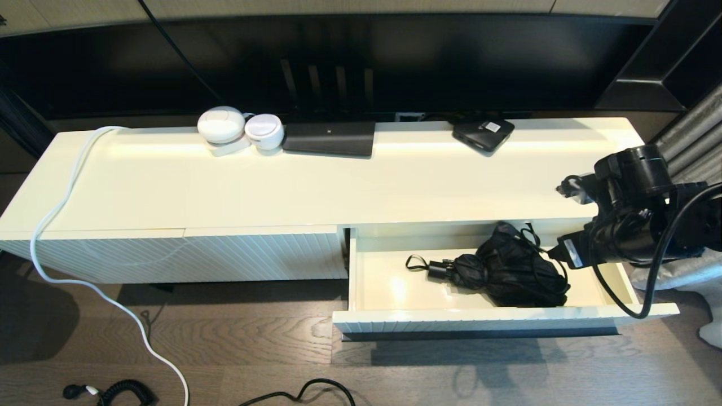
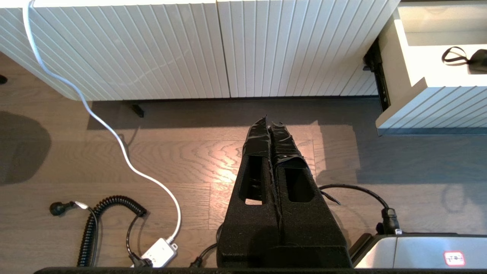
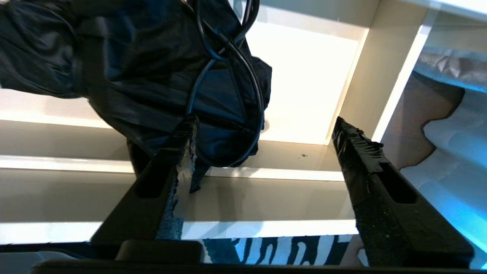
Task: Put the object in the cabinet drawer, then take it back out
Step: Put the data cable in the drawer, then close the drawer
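The cabinet drawer (image 1: 361,282) stands pulled out at the right end of the low white cabinet (image 1: 169,192). A folded black umbrella (image 1: 507,270) lies inside it, near the middle, its strap loop pointing left. The right gripper (image 3: 262,140) hovers at the drawer's right end with its fingers (image 3: 357,148) spread wide, holding nothing; one finger sits just beside the umbrella's fabric. The left gripper (image 2: 271,125) hangs over the floor (image 2: 171,152), fingers pressed together.

Legible text: none; a white label on the black set-top box (image 1: 483,134), a white label on the right arm's connector (image 1: 572,252) and a red-printed sticker on the grey housing (image 2: 454,258) cannot be read.
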Tool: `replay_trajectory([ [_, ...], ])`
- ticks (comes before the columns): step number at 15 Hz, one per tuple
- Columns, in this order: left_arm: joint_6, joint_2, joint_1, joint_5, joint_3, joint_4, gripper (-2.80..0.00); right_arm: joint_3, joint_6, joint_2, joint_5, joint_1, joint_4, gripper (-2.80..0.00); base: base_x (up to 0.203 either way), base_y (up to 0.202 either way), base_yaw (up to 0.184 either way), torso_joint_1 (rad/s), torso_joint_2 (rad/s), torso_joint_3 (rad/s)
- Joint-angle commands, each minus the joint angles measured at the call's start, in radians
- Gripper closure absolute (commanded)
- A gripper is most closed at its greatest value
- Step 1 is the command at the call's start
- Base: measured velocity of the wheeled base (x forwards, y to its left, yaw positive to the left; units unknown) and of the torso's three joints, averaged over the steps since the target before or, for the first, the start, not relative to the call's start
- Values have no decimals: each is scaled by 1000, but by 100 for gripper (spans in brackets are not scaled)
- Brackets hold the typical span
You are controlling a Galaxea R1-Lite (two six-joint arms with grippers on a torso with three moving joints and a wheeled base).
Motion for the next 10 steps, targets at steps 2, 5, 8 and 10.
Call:
replay_trajectory([
  [2, 0, 0, 0, 0, 1, 0, 0, 12, -9, -116, 10, 37, 11, -280, 0, 0, 0, 0, 0, 0],
  [5, 0, 0, 0, 2, 0, 0, 0, 133, -17, -246, 38, 136, 35, -280, 0, 0, 0, 0, 0, 0],
  [8, 0, 0, 0, 0, 0, 0, 0, 294, -15, -353, 72, 227, 69, -280, 0, 0, 0, 0, 0, 0],
  [10, 0, 0, 0, 2, 0, 0, 0, 364, -9, -402, 119, 279, 81, -280, 0, 0, 0, 0, 0, 0],
])
